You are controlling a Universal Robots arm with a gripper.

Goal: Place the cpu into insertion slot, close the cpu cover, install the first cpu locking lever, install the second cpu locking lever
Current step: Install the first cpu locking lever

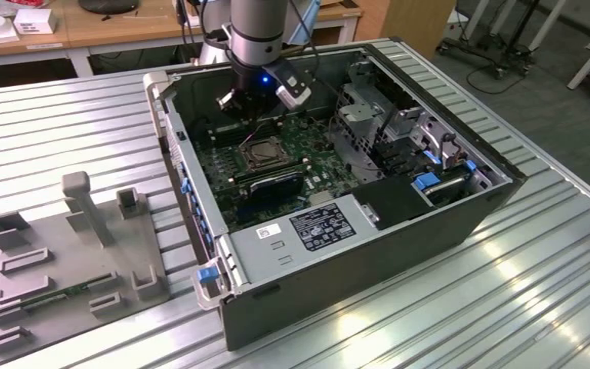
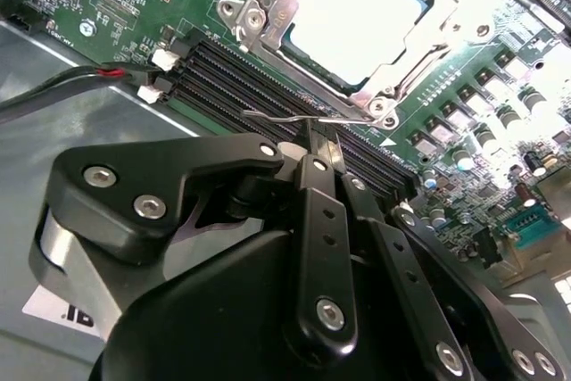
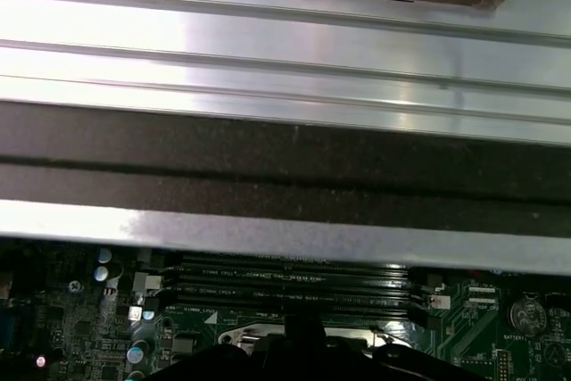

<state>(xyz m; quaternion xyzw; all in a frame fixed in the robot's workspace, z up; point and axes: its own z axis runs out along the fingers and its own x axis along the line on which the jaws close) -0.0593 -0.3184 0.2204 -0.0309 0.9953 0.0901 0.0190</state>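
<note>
One arm, one end effector [image 2: 314, 142]; I can't tell its opening. Tip sits at one thin locking lever [image 2: 272, 116], contact unclear to me. Lever's long axis runs along memory slots [image 2: 241, 78]. Beyond tip, across those slots: one cpu [image 2: 361, 15], seated in one insertion slot [image 1: 263, 153], one cpu cover [image 2: 268, 8] looking down around it.

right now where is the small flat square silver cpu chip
In the second wrist view the small square silver cpu lies inside the silvery metal cover frame, beside the long black memory slots.
</note>
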